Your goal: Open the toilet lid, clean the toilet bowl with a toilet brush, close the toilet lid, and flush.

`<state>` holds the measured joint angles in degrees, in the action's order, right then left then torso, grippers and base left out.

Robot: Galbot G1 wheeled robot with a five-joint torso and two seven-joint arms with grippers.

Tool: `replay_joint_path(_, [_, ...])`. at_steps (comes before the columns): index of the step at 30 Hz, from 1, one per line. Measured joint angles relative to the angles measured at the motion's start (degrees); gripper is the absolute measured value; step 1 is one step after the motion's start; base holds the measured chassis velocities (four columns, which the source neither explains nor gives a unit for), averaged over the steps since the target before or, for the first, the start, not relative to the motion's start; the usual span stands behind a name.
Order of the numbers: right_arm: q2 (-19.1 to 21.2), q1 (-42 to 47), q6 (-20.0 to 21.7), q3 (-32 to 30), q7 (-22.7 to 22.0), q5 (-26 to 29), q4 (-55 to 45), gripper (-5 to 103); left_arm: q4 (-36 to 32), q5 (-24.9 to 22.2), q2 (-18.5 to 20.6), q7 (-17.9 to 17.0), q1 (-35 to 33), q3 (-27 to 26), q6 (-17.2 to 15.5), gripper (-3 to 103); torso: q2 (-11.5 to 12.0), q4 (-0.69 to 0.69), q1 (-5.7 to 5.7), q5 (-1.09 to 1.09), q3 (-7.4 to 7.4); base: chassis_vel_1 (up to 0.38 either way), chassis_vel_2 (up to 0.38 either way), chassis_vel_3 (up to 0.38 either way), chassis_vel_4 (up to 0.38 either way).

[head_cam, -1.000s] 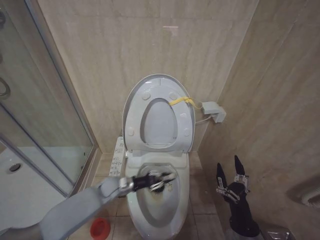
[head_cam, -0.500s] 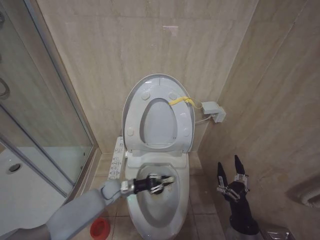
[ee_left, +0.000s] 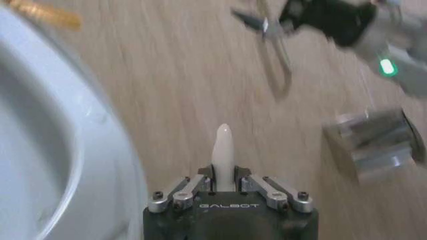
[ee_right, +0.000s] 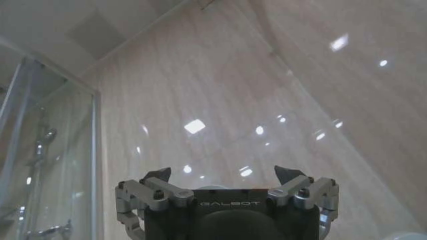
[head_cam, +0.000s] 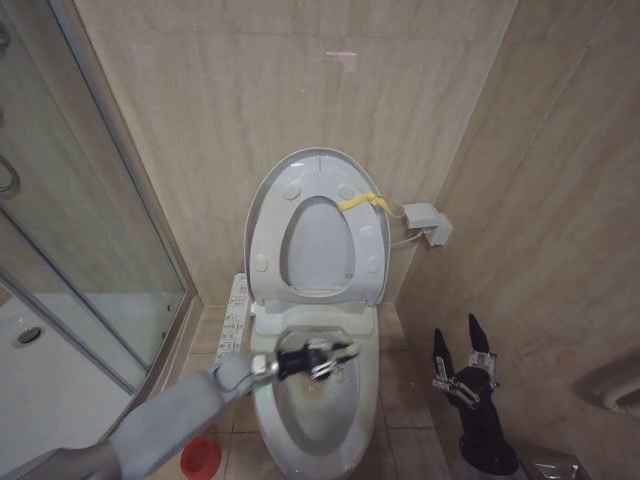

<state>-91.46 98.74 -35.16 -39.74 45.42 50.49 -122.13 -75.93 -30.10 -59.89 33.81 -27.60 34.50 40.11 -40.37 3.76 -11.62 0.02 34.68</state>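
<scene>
1. We see the toilet brush (ee_left: 223,150) pinched between the jaws of the left gripper (head_cam: 322,357); its white handle tip sticks out past the fingers in the left wrist view, and its bristle end is hidden from us.
2. The left gripper hangs over the back part of the toilet bowl (head_cam: 322,425), just in front of the hinge, with the grey arm reaching in from the bowl's left side.
3. The toilet lid (head_cam: 258,215) stands raised against the tiled wall, the seat ring (head_cam: 365,255) up against it, a yellow strap (head_cam: 362,201) at its right edge.
4. A red holder (head_cam: 200,456) sits on the floor beside the bowl's left side.
5. The right gripper (head_cam: 464,340) is parked to the right of the toilet, pointing upward, its jaws spread apart.
</scene>
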Motion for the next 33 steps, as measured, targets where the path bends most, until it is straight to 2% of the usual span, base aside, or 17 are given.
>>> replay_joint_path(3, [0.0, -0.1, 0.0, 0.0, 0.0, 0.1, 0.1, 100, 3.1, 1.3, 0.0, 0.6, -1.2, 0.0, 0.6, 20, 0.0, -0.01, 0.0, -0.02, 0.01, 0.0, 0.0, 0.0, 0.0])
replay_joint_path(4, [0.1, -0.3, 0.0, 0.1, 0.0, 0.1, 0.2, 100, 6.1, 2.6, 0.5, 1.4, -2.2, -0.3, 1.6, 20, 0.0, -0.12, 0.0, -0.02, 0.01, 0.0, 0.0, 0.0, 0.0])
replay_joint_path(6, [0.2, -0.3, 0.0, 0.3, 0.0, 0.1, 0.2, 100, 8.2, 3.3, 1.1, 2.3, -3.0, -1.0, 2.3, 20, 0.0, -0.19, 0.0, 0.0, 0.02, 0.0, 0.0, 0.0, 0.0])
replay_joint_path(9, [0.4, -0.5, 0.1, 0.2, 0.0, 0.3, 0.3, 100, 6.1, 2.6, 1.5, 2.3, -3.0, -1.6, 2.3, 20, 0.0, -0.16, 0.0, -0.01, 0.01, 0.0, 0.0, 0.0, 0.0])
replay_joint_path(11, [0.5, -0.5, 0.1, -0.1, 0.0, 0.4, 0.5, 100, 2.4, 1.8, 1.5, 1.9, -2.2, -1.5, 1.9, 20, 0.0, -0.05, 0.0, -0.02, 0.01, 0.0, 0.0, 0.0, 0.0])
replay_joint_path(14, [0.4, -0.6, 0.1, -0.3, 0.0, 0.5, 0.5, 100, 0.3, 1.1, 1.8, 1.2, -1.7, -0.5, 1.4, 20, 0.0, -0.02, 0.0, -0.01, 0.0, 0.0, 0.0, 0.0, 0.0])
replay_joint_path(18, [0.7, -0.6, 0.1, -0.5, -0.1, 0.9, 0.4, 100, 4.7, 1.8, 2.1, 1.5, -1.9, 0.4, 1.8, 20, 0.0, -0.06, 0.0, -0.01, 0.01, 0.0, 0.0, 0.0, 0.0])
replay_joint_path(19, [0.9, -0.6, 0.2, -0.5, -0.2, 1.1, 0.2, 100, 6.4, 2.0, 2.2, 1.6, -2.0, 0.5, 1.9, 20, 0.0, -0.16, 0.0, 0.0, 0.01, 0.0, 0.0, 0.0, 0.0])
replay_joint_path(20, [1.1, -0.6, 0.2, -0.7, -0.2, 1.3, 0.1, 100, 6.6, 1.9, 2.0, 1.6, -2.0, 0.5, 1.9, 20, 0.0, -0.18, -0.01, -0.01, 0.02, 0.0, 0.0, 0.0, 0.0])
replay_joint_path(23, [1.2, -0.6, 0.2, -1.1, -0.2, 1.6, 0.1, 100, 3.9, 0.9, 1.1, 1.0, -1.7, 0.2, 1.2, 20, 0.0, -0.14, 0.0, -0.02, 0.01, 0.0, 0.0, 0.0, 0.0])
replay_joint_path(25, [1.0, -0.4, 0.2, -1.4, -0.1, 1.7, 0.2, 100, 0.7, 0.1, -0.1, 0.4, -1.1, 0.2, 0.5, 20, 0.0, -0.03, 0.0, -0.03, 0.0, 0.0, 0.0, 0.0, 0.0])
replay_joint_path(28, [0.7, -0.3, 0.2, -1.2, 0.0, 1.6, 0.2, 100, 2.0, 0.5, -0.6, 0.3, -1.3, 0.6, 0.7, 20, 0.0, -0.01, 0.0, -0.01, 0.0, 0.0, 0.0, 0.0, 0.0])
replay_joint_path(29, [0.7, -0.3, 0.2, -0.9, 0.0, 1.6, 0.1, 100, 4.6, 1.3, -0.6, 0.6, -2.1, 0.4, 1.3, 20, 0.0, -0.03, 0.0, -0.01, 0.01, 0.0, 0.0, 0.0, 0.0])
replay_joint_path(30, [0.8, -0.3, 0.2, -0.7, 0.0, 1.5, 0.1, 100, 7.2, 1.9, -0.6, 0.9, -3.3, -0.2, 2.1, 20, 0.0, -0.13, 0.0, -0.02, 0.01, 0.0, 0.0, 0.0, 0.0])
replay_joint_path(33, [1.0, -0.2, 0.2, -0.7, 0.0, 1.4, 0.0, 100, 9.2, 2.1, -0.6, 1.1, -4.3, -1.4, 2.5, 20, 0.0, -0.2, 0.0, -0.02, 0.01, 0.0, 0.0, 0.0, 0.0])
